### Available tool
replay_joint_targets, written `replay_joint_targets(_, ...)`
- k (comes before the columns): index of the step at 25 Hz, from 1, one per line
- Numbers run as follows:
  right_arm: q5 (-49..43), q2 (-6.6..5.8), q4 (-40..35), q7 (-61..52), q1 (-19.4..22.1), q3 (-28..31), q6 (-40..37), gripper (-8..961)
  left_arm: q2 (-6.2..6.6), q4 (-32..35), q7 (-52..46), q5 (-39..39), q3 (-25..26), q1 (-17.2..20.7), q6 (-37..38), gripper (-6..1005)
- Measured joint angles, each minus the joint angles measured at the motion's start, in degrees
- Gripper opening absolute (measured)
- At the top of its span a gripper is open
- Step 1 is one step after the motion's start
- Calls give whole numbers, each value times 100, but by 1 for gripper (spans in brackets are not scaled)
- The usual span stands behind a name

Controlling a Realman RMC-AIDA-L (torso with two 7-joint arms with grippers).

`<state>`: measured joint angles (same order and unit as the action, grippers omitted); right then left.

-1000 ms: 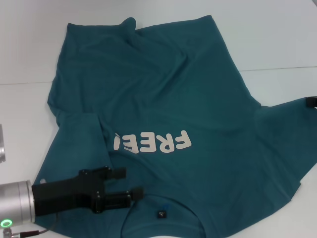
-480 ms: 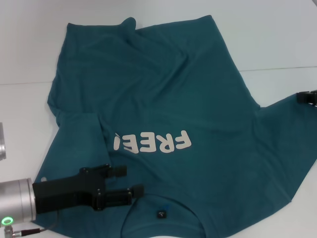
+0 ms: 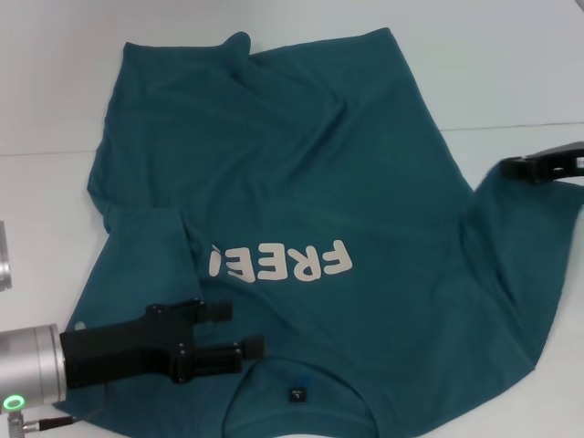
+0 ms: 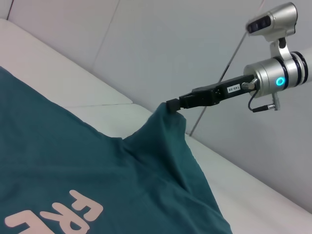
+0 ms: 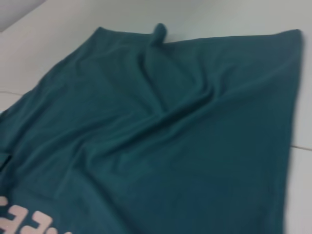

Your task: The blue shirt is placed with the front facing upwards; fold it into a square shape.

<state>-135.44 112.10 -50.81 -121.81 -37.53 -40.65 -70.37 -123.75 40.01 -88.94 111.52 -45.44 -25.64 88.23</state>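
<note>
The blue shirt (image 3: 301, 164) lies spread on the white table (image 3: 511, 73), front up, with the cream letters "FREE" (image 3: 283, 262) upside down and a small neck label (image 3: 297, 394) by the near edge. Its left sleeve (image 3: 146, 242) is folded in over the body. My left gripper (image 3: 233, 330) hovers open over the shirt near the collar, with nothing between its fingers. My right gripper (image 3: 513, 168) is shut on the right sleeve at the shirt's right side. In the left wrist view the right gripper (image 4: 173, 105) holds that sleeve (image 4: 165, 126) pulled up into a peak. The right wrist view shows only the shirt body (image 5: 170, 136).
White table surface borders the shirt on the far side (image 3: 274, 18) and on the right (image 3: 529, 109). A grey wall (image 4: 170, 44) rises behind the table. My left arm's silver barrel (image 3: 27, 374) lies at the near left corner.
My right gripper has moved leftward from the table's right edge, lifting and drawing the right sleeve inward with it. My left gripper has stayed almost still.
</note>
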Motion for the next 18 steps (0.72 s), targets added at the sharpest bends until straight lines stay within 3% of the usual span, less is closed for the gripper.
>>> replay_joint_targets(7,1,293,15,0,-238,-352,197,142,0,-3,0,0,9,-18,-30,887)
replay_joint_targets(18,-182,524,118,-31,-494,-1102,553,159,0,-21,0,11,9,-33,-122,887)
